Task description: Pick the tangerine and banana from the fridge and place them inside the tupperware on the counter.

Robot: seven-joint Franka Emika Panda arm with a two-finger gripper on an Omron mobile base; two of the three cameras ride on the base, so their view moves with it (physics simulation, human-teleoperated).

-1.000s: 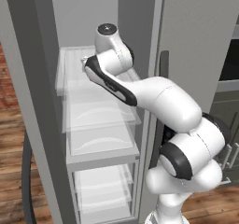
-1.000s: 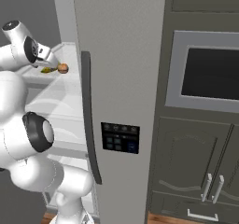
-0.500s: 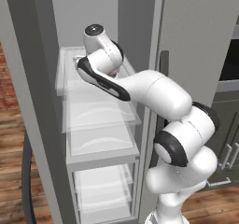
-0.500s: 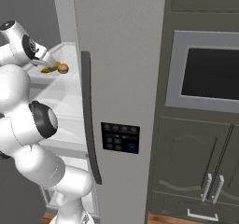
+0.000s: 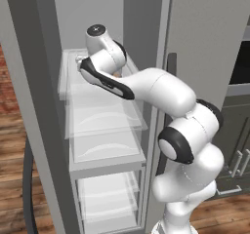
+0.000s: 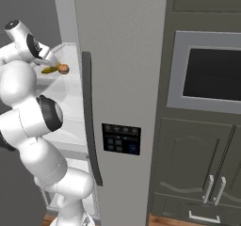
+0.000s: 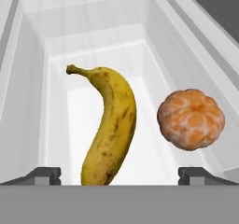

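Inside the open fridge (image 5: 44, 130), I am reaching my white arm toward the upper left of the left base frame, over a translucent white shelf (image 5: 105, 126). In the hand frame, my fingers (image 7: 119, 174) are standing spread wide and gripping nothing, one dark tip at the lower left and the other at the lower right. Between them, the banana (image 7: 108, 125) is lying left of centre on the white shelf floor, its stem pointing to the upper left and its blunt end sitting at the bottom edge. The tangerine (image 7: 191, 119) is resting at the right, near the banana but apart from it. In the right base frame, both fruits are showing at the upper left, beside the fridge's grey door (image 6: 122, 79) and its dark handle strip (image 6: 90, 126).
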